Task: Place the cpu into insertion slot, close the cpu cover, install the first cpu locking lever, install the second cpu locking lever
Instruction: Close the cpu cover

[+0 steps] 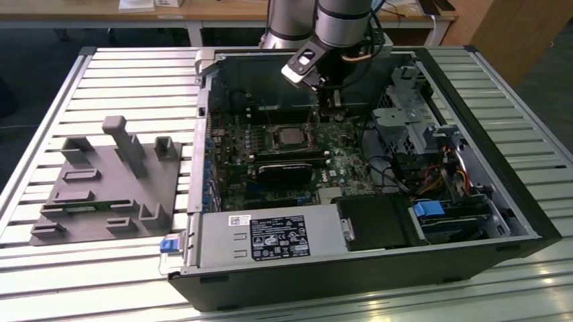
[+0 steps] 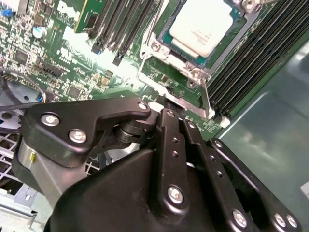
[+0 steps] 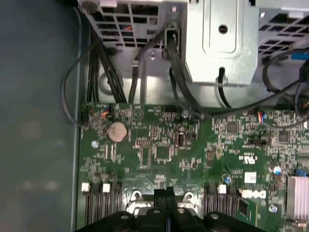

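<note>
Exterior view first: the open computer case (image 1: 358, 285) lies on the slatted table (image 1: 134, 74), and the arm drops in from twelve o'clock. The gripper (image 1: 332, 107) hangs low over the green motherboard (image 1: 235, 144). The cpu (image 1: 288, 136) lies flat on that board, close by, between seven and eight o'clock from the fingertips. A black block (image 1: 286, 176) sits at six o'clock from the chip, with the labelled power supply (image 1: 268, 238) further along at six. A grey moulded fixture (image 1: 107, 181) rests on the table at nine o'clock from the case.

Over to the second wrist view: the black fingers (image 2: 166, 140) run side by side, pressed together, and nothing can be seen between them. Just past their tips stands a thin metal locking lever (image 2: 205, 96); touching or not, I cannot tell. Beyond it the cpu (image 2: 203, 24) is seated in the insertion slot (image 2: 181, 57), pale top up. The cpu cover (image 2: 231, 38) looks to lie flat around it. Dark memory slots (image 2: 256, 63) run alongside.

First wrist view now: the fingertips (image 3: 161, 193) meet above the board. Further off there's a round coin cell (image 3: 116, 130), and beyond that black cables (image 3: 104, 67) and a metal drive cage (image 3: 219, 38).
</note>
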Motion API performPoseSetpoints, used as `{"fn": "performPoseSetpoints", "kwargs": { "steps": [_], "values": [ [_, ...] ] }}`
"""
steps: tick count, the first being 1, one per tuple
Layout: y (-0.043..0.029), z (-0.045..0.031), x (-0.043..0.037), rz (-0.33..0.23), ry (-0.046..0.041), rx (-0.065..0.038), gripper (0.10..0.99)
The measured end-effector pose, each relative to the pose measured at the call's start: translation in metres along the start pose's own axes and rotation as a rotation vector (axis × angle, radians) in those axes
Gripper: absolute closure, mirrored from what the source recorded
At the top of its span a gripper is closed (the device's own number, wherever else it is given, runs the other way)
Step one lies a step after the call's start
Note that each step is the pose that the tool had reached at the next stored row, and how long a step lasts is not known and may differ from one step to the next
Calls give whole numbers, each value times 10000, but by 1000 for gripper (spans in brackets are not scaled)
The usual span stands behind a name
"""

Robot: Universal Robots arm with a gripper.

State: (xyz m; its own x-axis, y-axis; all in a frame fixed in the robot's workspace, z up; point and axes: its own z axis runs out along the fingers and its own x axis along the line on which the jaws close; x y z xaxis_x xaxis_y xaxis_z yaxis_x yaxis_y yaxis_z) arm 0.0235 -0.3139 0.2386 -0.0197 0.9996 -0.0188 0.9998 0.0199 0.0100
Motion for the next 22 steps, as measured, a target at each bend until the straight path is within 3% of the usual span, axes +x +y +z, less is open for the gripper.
{"fn": "performPoseSetpoints", "kwargs": {
  "steps": [13,17,22],
  "values": [
    [-168,12,16,0,1,0,980],
    [-199,44,17,-1,0,5,980],
    [-304,87,20,-1,1,5,980]
  ]
}}
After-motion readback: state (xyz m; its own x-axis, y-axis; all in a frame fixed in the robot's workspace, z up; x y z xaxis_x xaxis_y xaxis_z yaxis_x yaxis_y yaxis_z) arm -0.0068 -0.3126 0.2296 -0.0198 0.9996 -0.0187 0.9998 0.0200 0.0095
